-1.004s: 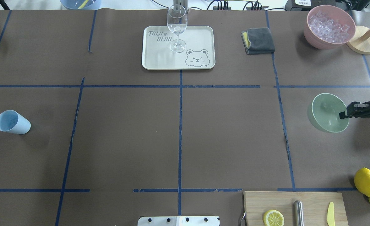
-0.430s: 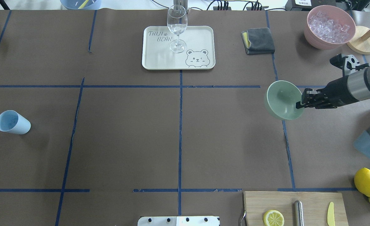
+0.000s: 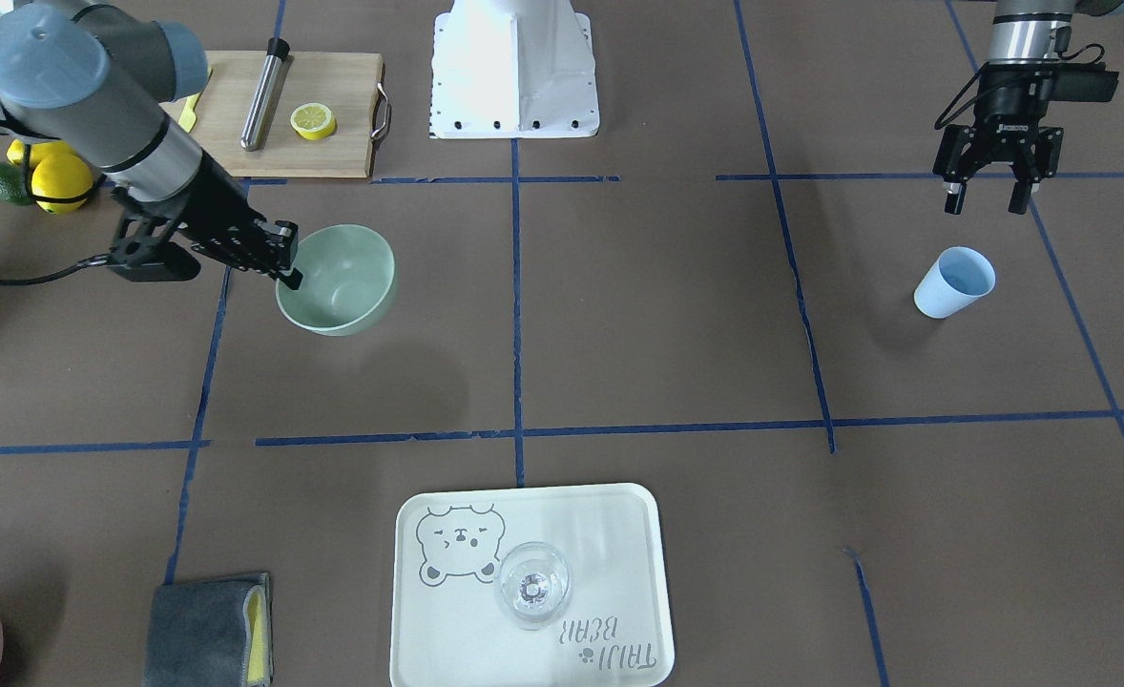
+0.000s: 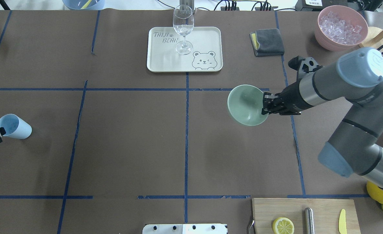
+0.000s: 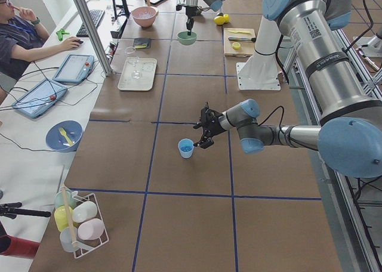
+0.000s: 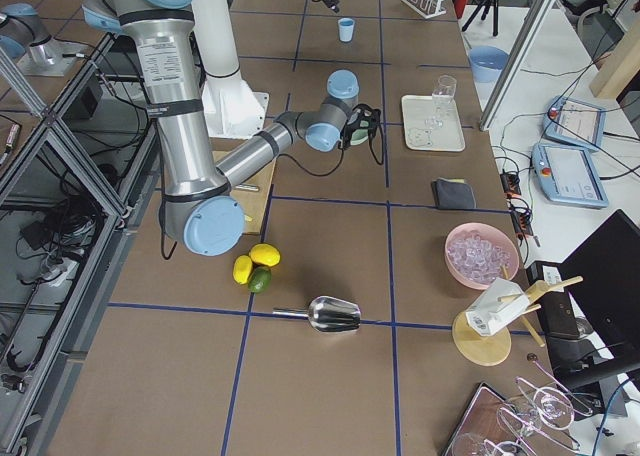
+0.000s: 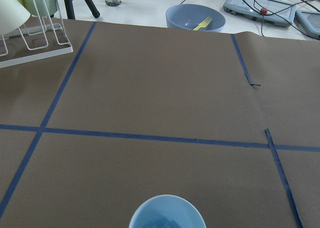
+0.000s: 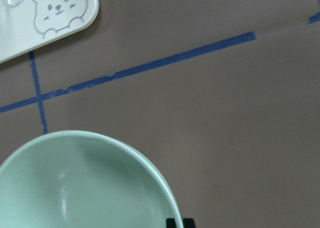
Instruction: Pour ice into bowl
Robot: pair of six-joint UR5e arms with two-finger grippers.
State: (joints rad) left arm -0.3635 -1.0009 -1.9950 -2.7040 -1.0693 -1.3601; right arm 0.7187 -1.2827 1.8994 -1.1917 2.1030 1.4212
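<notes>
Beyond bowl, tray — wine glass, cloth

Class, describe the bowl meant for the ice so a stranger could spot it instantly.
Find the cream bear tray at the far middle. Nearer the robot and to its right, the right tool grips a bowl by its rim. It is pale mint green and empty, unlike the ice-filled pink tub in the far corner.

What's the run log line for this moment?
right gripper: shut on bowl rim | bowl: empty, off table | left gripper: open near blue cup | pour: not started
</notes>
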